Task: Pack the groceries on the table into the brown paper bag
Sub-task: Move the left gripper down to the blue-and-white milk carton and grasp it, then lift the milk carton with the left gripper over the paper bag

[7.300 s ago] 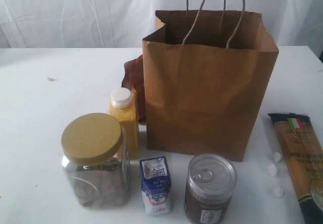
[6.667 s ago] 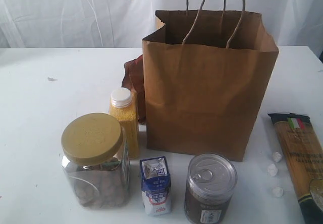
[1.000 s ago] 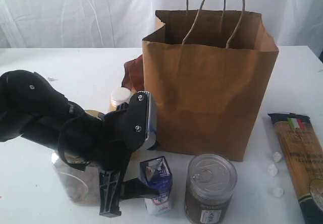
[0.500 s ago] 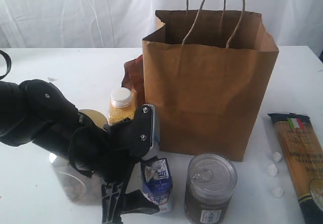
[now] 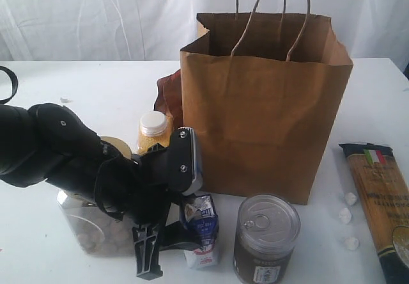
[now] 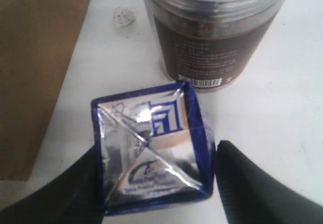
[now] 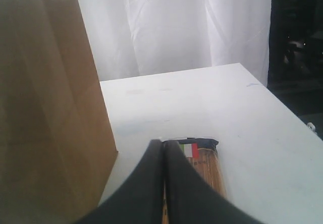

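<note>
My left gripper (image 5: 171, 249) stands open around the small blue-white carton (image 5: 202, 225) at the table's front; in the left wrist view the gripper (image 6: 157, 156) has one finger against the carton (image 6: 151, 148) and the other just off it. The pull-tab can (image 5: 265, 236) stands right of the carton. The arm covers most of the yellow-lidded jar (image 5: 89, 229). Behind are the white-capped grain bottle (image 5: 153, 130) and brown pouch (image 5: 167, 95). The brown paper bag (image 5: 262, 124) stands open-topped. The spaghetti packet (image 5: 382, 197) lies at the right. My right gripper (image 7: 163, 147) is shut and empty above the packet (image 7: 204, 159).
The white table (image 5: 77, 82) runs to a white curtain at the back. Three small white lumps (image 5: 346, 215) lie between the can and the spaghetti. The bag's wall (image 7: 45, 108) stands close beside the right gripper. A dark area lies past the table's edge in the right wrist view.
The left arm came in from the left and lowered its open fingers around the carton. The jar has shifted a little to the left. Nothing else has moved.
</note>
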